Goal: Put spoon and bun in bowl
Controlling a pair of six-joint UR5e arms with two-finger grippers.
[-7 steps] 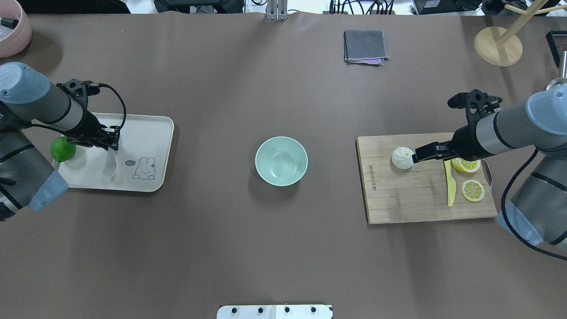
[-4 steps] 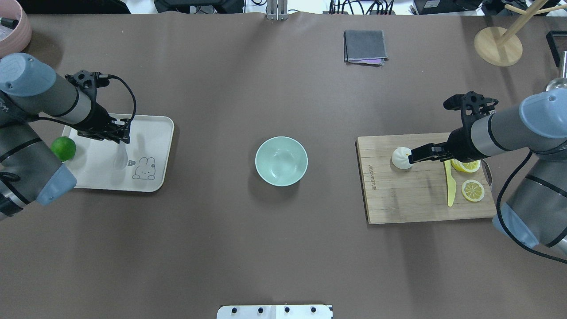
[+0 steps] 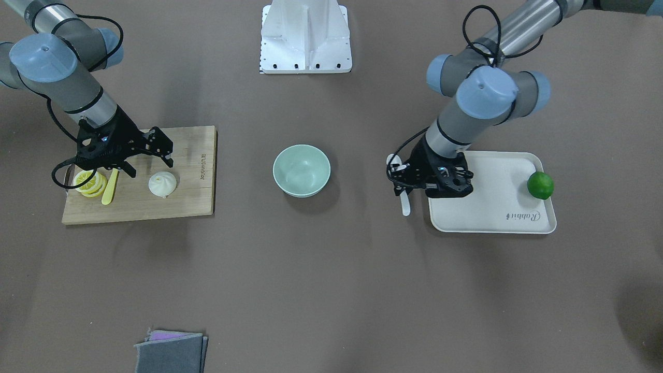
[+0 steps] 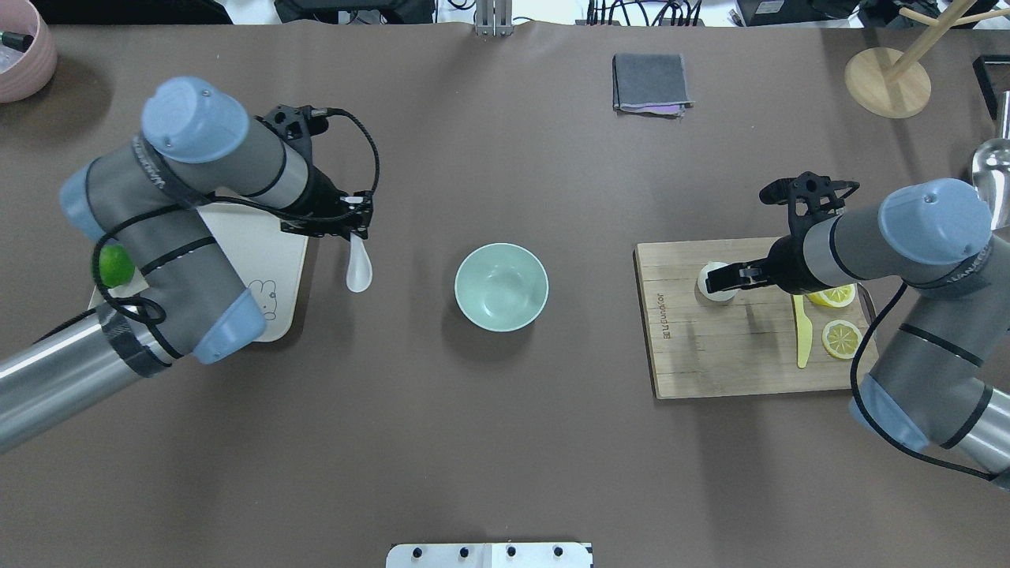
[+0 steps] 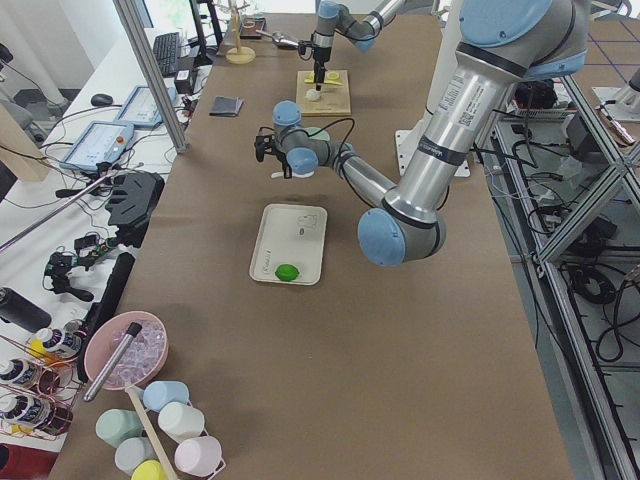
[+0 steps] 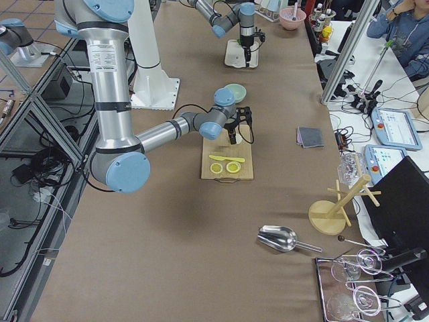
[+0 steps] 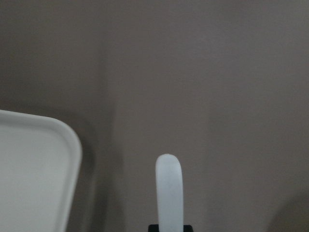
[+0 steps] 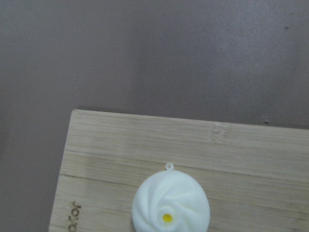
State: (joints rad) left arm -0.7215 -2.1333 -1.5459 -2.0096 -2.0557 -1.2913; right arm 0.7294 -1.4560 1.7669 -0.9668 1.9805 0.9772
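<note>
The white spoon [image 4: 359,270] is held roughly level in my left gripper [image 4: 353,235], which is shut on its handle, above the bare table between the tray [image 4: 264,241] and the mint-green bowl [image 4: 501,286]. In the left wrist view the spoon [image 7: 169,193] points away over the brown table. The white bun [image 4: 720,297] sits on the wooden board [image 4: 734,355]. My right gripper [image 4: 715,282] hovers just over it with its jaws apart and nothing held. The bun [image 8: 170,205] shows at the bottom of the right wrist view. The bowl is empty.
A green lime [image 4: 116,266] lies on the tray. A yellow knife [image 4: 802,331] and lemon slices [image 4: 842,339] lie on the board to the right of the bun. A grey cloth [image 4: 650,83], a wooden stand [image 4: 887,82] and a pink bowl [image 4: 24,47] stand at the far edge.
My left gripper has lifted the spoon off the tray and carried it right, towards the bowl. My right gripper has shifted slightly left and come a little lower over the bun.
</note>
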